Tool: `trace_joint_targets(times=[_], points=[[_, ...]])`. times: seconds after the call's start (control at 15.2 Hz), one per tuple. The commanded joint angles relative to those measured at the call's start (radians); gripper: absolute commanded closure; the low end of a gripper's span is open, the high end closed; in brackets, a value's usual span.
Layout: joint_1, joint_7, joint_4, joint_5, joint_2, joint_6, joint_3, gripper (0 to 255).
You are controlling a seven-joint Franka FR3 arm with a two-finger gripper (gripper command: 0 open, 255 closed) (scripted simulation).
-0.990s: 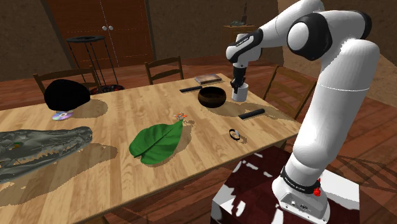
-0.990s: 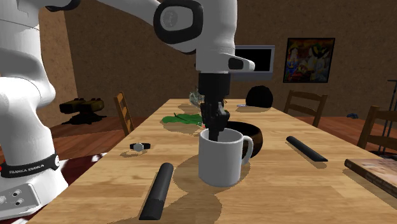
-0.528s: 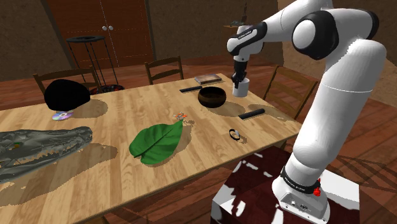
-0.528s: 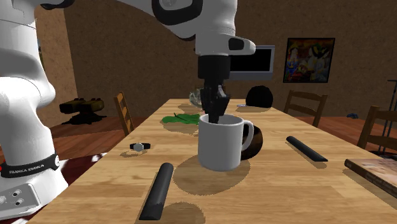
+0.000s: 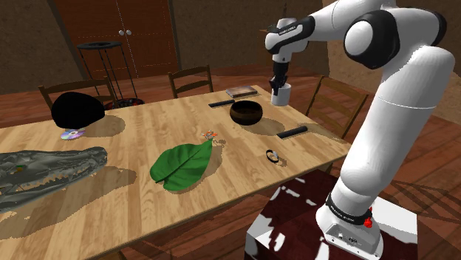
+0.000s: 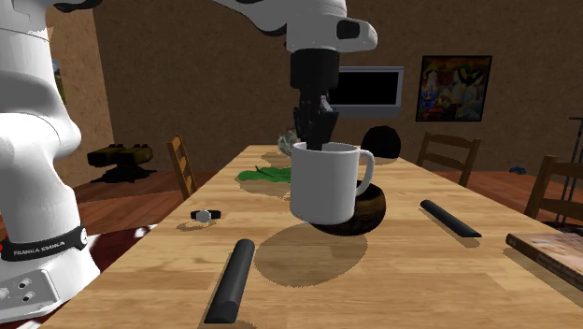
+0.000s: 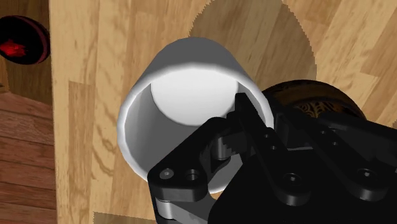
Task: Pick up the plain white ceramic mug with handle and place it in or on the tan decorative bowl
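Shoulder view has the white mug (image 5: 279,94) hanging in the air off the counter (image 5: 148,133), up beside the dark brown bowl (image 5: 246,112), with the black claw (image 5: 278,83) coming down into its mouth. From the wrist view the claw (image 7: 254,114) is pinched on one side of the mug (image 7: 191,121)'s wall, one finger inside and one outside, and the bowl (image 7: 318,102) sits off to the side of the mug, not under it. That grip is what would worry me: the mug is held by a thin slice of rim on one side, so I'd guess a quick swing could make it pivot or slide between the fingers. In the second exterior view the mug (image 6: 327,182) hangs low in front of the bowl (image 6: 360,213), so if it travels across without more height its base could knock the rim and shove or rock that rounded bowl on the counter (image 6: 420,271). Let go off-centre, the mug might tip over the edge, handle side first. As for writing, the mug is blank, the wall poster (image 6: 453,89) shows only colours, and the one thing I can read is the band on the arm's base (image 6: 42,248), which looks like "FRANKA EMIKA".
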Motion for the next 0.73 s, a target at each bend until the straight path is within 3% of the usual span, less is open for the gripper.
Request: trace_joint_targets(times=[0.0,0.66], points=[[0.000,0.000,0.025,-0.001,-0.003,-0.027,-0.001,255],[0.019,0.039,0.153,0.004,0.012,-0.141,0.018,255]])
